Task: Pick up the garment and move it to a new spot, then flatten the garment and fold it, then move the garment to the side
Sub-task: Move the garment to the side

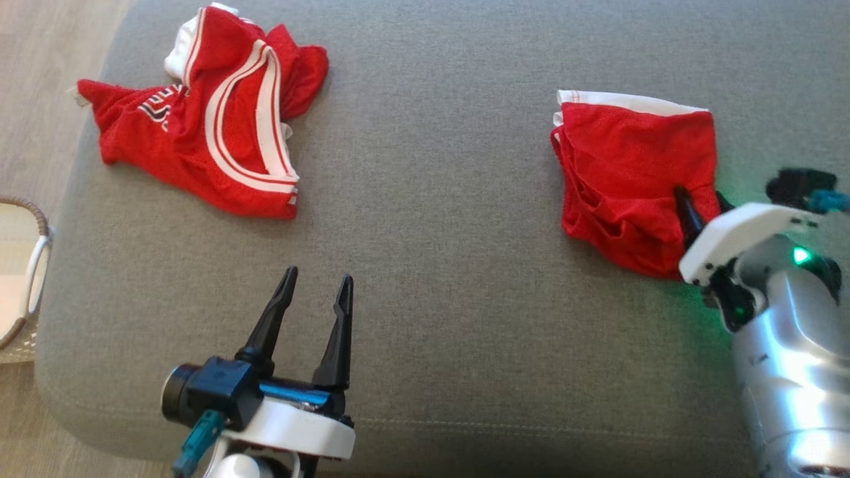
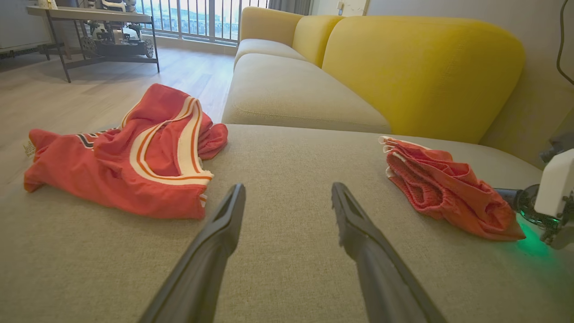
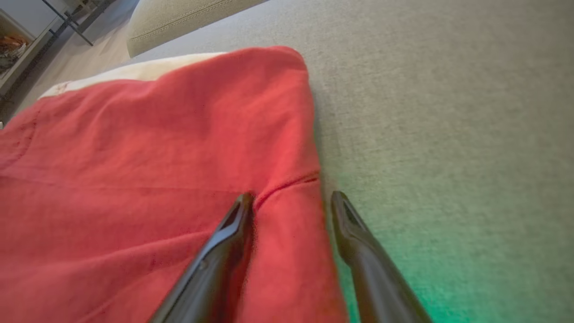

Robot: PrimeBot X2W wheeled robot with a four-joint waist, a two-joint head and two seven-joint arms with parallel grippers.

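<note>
While the left tool [image 1: 317, 275] is hovering spread, the right tool [image 3: 291, 197] is straddling, unclamped, an edge of the folded shorts [image 1: 631, 166]; moving them aside seemingly remains.

On the grey woven-fabric ottoman [image 1: 451, 265], the crumpled red-and-white striped jersey [image 1: 219, 133] lies far left and the folded red mesh garment [image 1: 631, 172] lies right, well apart. The left claw [image 1: 317, 275] is near the front edge, nearer the jersey. The right claw [image 3: 291, 196] straddles the folded garment's near right edge. A pale wicker basket [image 1: 26, 279] sits on the floor to the ottoman's left, and a yellow upholstered sofa [image 2: 421, 67] stands behind.
</note>
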